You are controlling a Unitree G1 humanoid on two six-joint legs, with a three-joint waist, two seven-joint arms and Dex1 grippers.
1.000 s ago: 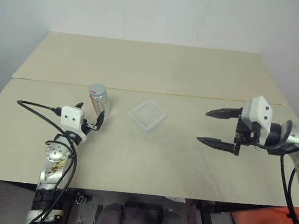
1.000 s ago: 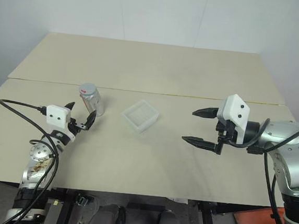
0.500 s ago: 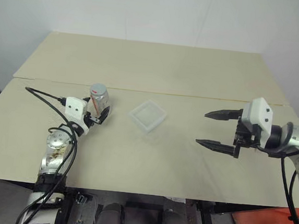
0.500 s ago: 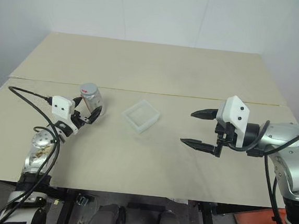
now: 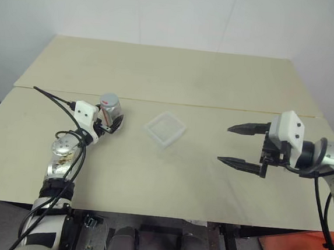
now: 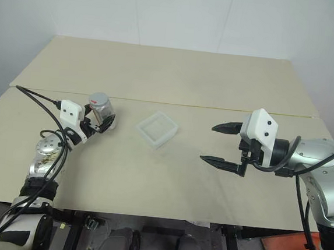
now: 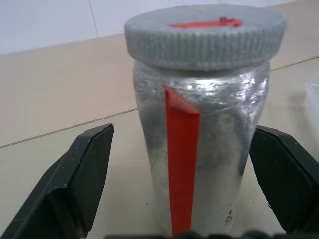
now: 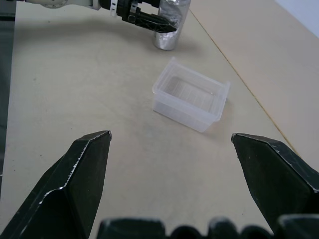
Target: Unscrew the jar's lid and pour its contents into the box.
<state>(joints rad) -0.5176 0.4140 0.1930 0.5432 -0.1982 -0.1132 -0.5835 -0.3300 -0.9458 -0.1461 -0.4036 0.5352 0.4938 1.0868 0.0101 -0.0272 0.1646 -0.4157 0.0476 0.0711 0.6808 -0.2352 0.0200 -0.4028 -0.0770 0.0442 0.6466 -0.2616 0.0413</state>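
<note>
Grey lid [image 7: 204, 35] on; left gripper [image 5: 110, 123] has advanced, fingers apart around jar [image 5: 111, 112]; box [image 5: 165, 128] at its 3 o'clock; right gripper [image 5: 240, 145] spread, idle – grasp next

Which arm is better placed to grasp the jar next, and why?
Left. The left gripper is open with the jar between its fingers; the right gripper hangs open beyond the box.

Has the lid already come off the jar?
No, the grey lid sits on top of the jar, which stands upright between the open fingers of the left gripper.
</note>
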